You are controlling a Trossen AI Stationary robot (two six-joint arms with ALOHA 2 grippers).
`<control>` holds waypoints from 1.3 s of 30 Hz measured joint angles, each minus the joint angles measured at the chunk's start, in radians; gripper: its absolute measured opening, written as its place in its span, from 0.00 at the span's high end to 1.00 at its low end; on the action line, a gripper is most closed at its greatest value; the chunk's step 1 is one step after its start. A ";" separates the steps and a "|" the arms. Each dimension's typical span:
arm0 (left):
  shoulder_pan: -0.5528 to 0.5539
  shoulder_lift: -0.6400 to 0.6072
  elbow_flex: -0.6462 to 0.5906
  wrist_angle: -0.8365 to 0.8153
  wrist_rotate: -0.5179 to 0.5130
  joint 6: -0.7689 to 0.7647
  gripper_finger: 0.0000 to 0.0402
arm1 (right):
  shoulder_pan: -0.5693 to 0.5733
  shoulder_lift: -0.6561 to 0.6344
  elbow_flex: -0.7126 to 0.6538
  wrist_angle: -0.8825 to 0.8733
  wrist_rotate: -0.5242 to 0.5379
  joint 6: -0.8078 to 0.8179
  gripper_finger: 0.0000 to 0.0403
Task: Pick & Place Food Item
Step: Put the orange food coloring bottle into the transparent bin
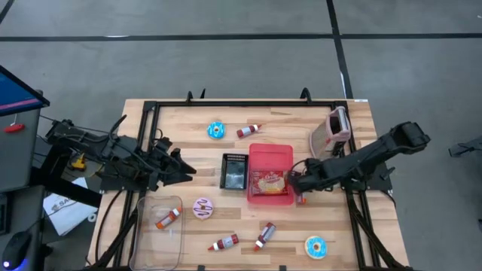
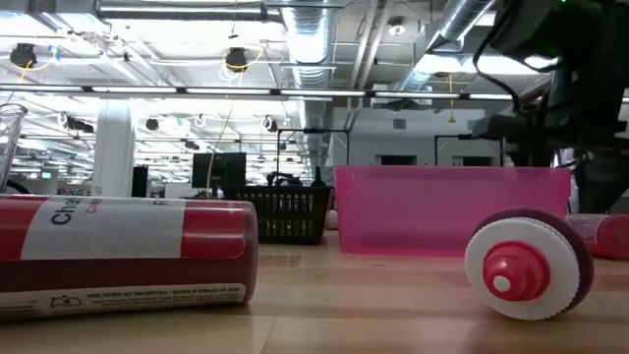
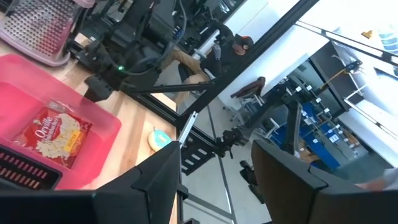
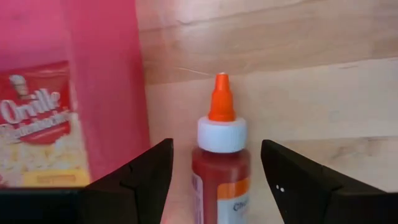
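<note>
One camera looks straight down; another sits at tabletop (image 1: 301, 120) level; both wrist cameras share the pink bin (image 3: 93, 118).

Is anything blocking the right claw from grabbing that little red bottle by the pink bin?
Nothing visible does. The right gripper is open with the red sauce bottle lying between its fingers; the pink bin sits just beside it, not between.

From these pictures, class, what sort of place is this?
Probably a robotics lab in an open industrial hall. A light wooden table in a black metal frame stands on grey concrete floor, with exposed silver ceiling ducts and rows of desks with monitors behind.
</note>
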 joint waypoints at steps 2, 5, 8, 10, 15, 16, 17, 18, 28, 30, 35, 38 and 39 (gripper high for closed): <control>0.000 -0.003 0.000 0.002 0.005 -0.002 0.52 | 0.000 0.027 0.000 0.012 -0.008 -0.001 0.42; 0.000 -0.008 0.000 0.008 0.006 -0.004 0.52 | 0.000 0.069 0.000 0.013 -0.026 -0.005 0.42; 0.000 -0.008 0.000 0.014 0.006 -0.014 0.52 | 0.000 0.093 0.001 0.010 -0.025 -0.002 0.42; 0.000 -0.008 0.000 0.014 0.006 -0.019 0.52 | 0.000 0.097 0.001 0.012 -0.025 0.000 0.42; 0.000 -0.007 0.000 0.014 0.006 -0.020 0.52 | -0.015 0.094 0.001 -0.009 -0.018 0.000 0.44; 0.000 -0.007 0.000 0.014 0.006 -0.020 0.52 | -0.019 0.095 0.001 -0.012 -0.015 0.000 0.45; 0.000 -0.007 0.000 0.014 0.007 -0.020 0.52 | -0.023 0.096 0.000 -0.015 -0.008 -0.001 0.46; 0.000 -0.007 0.000 0.014 0.006 -0.020 0.52 | -0.028 0.096 -0.001 -0.014 -0.002 -0.005 0.48; 0.000 -0.007 0.000 0.019 0.005 -0.023 0.52 | -0.061 0.096 -0.001 -0.009 0.004 -0.053 0.64; 0.000 -0.007 0.000 0.019 0.002 -0.023 0.52 | -0.060 0.096 -0.001 -0.008 0.004 -0.053 0.69; 0.000 -0.007 0.000 0.019 -0.001 -0.023 0.52 | -0.042 0.082 0.000 -0.009 0.005 -0.052 0.74; 0.000 -0.007 0.000 0.018 -0.006 -0.023 0.52 | -0.014 0.032 0.000 -0.019 0.027 -0.017 0.74; 0.000 -0.007 0.000 0.017 -0.006 -0.023 0.52 | -0.003 0.008 0.000 -0.028 0.044 0.000 0.74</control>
